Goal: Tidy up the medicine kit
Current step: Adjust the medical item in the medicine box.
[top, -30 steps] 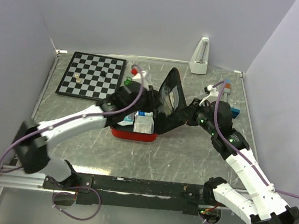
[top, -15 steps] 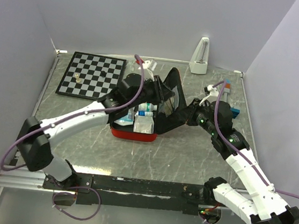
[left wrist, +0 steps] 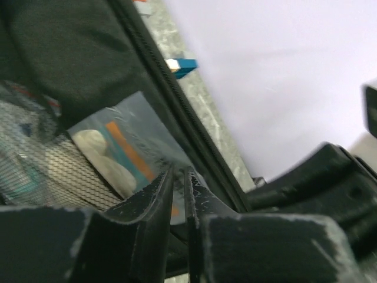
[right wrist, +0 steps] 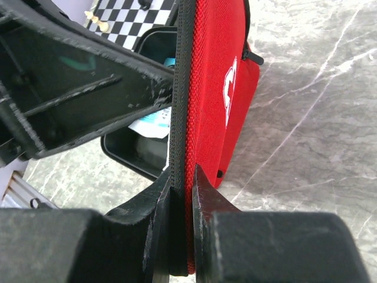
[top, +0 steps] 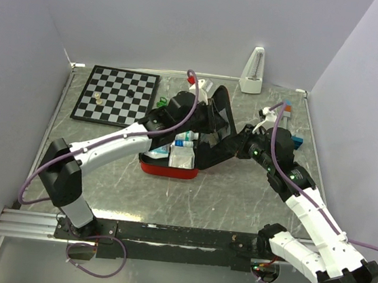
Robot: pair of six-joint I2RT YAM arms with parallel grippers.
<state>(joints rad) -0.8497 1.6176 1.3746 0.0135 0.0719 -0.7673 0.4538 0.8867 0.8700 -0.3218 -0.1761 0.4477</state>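
A grey marbled table (top: 237, 195) is viewed from above, and a black-and-white chessboard (top: 117, 96) is laid flat at its far left. The medicine kit (top: 166, 170) is set open near the table's middle, just right of the chessboard. Its red base lies flat, and its lid (right wrist: 209, 71) is stood upright along the base's right side. A white metronome (top: 253, 70) is placed at the far edge, well apart from the kit. A white box (top: 182, 156) is held in the base. The lid's zippered rim is clamped between the fingers of the right gripper (right wrist: 182, 174), with the red outer face turned away from the base. The left gripper (left wrist: 179, 174) is positioned against the lid's mesh-lined inner face, its fingers almost together with only a thin gap. Whether the clear packet (left wrist: 118, 147) tucked there is pinched cannot be told. A small blue block (left wrist: 181, 66) is seen beyond the lid.
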